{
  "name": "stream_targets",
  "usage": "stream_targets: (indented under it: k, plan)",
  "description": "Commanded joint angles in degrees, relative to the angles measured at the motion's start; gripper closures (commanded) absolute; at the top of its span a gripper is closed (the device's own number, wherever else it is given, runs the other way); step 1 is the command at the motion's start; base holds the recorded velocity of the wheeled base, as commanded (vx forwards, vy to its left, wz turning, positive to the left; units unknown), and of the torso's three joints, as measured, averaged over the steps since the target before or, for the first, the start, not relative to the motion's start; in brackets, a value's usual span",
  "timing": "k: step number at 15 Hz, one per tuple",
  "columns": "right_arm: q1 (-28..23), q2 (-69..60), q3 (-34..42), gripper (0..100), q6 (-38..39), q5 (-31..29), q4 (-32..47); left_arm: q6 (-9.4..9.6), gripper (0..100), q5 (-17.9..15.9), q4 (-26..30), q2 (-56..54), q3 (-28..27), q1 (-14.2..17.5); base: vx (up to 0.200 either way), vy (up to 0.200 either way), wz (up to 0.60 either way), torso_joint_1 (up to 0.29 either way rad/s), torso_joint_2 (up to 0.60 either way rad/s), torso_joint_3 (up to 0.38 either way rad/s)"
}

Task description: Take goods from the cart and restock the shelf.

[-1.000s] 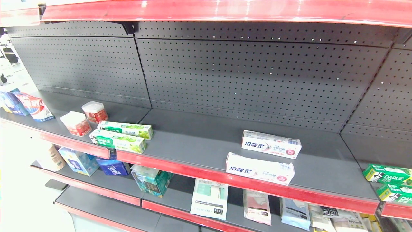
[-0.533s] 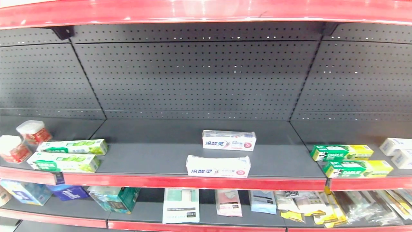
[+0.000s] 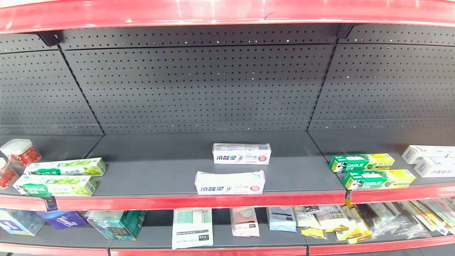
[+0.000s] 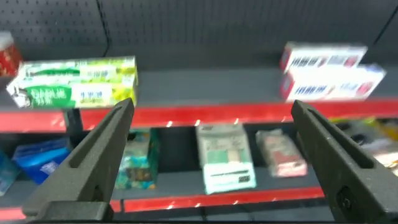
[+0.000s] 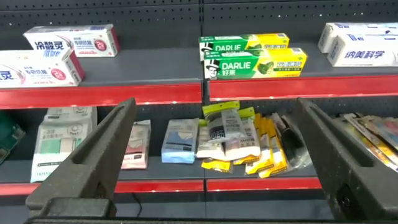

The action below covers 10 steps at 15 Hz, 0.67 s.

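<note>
- Found left gripper (image 4: 212, 106) spread wide, nothing between the fingers, pointed at the shelf front.
- Found right gripper (image 5: 216, 102) likewise spread and empty, pointed at the same shelf front.
- Noted shelf (image 3: 199, 201) dead ahead in head view, with most of the middle bay bare board.
- Counted two white toothpaste boxes (image 3: 230, 182) at 6 o'clock, one at the front lip, the other behind it and apart.
- Logged two green toothpaste boxes (image 3: 57, 185) at 8 o'clock, lying side by side, and red-labelled tubs (image 3: 20, 152) just beyond at 9.
- Logged two green-and-yellow boxes (image 3: 378, 179) at 4 o'clock, with more white boxes (image 3: 432, 166) further out toward 3.
- Saw flat packets (image 3: 192, 227) on the tier below, 6 o'clock and low.
- Judged restocking far from done: a few goods set out in pairs, wide gaps between them, nothing in either gripper.
- Reckoned a fetch from the cart comes first, before any placing.
</note>
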Motion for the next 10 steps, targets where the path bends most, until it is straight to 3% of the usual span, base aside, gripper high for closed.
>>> stream_targets:
  k: [1,2,3,5,7,10]
  plan:
    - [0.0,0.07,0.0,0,-0.01,-0.02,-0.01,-8.92,0,4.85,-3.56,47.14,-31.76,2.81,0.0,0.0,0.0,0.0,0.0,0.0]
    - [-0.09,0.07,0.0,0,-0.01,-0.02,-0.01,-4.7,0,10.73,-4.18,53.12,-32.46,2.99,0.0,0.0,0.0,0.0,0.0,0.0]
    - [0.0,0.07,0.0,0,-0.01,-0.02,-0.01,-2.94,0,14.51,-4.36,57.42,-32.46,2.99,0.0,0.0,0.0,0.0,0.0,0.0]
    - [0.0,0.07,0.0,0,-0.01,-0.02,-0.01,-2.85,0,14.78,-4.44,65.16,-31.41,2.02,0.0,0.0,0.0,0.0,0.0,0.0]
    - [0.0,0.07,0.0,0,-0.01,-0.02,-0.01,-3.03,0,14.78,-4.62,71.05,-31.41,-0.88,0.0,0.0,0.0,0.0,0.0,0.0]
    - [0.0,0.07,0.0,0,-0.01,-0.02,-0.01,-3.11,0,14.69,-4.53,77.02,-31.32,-8.26,0.0,0.0,0.0,0.0,0.0,0.0]
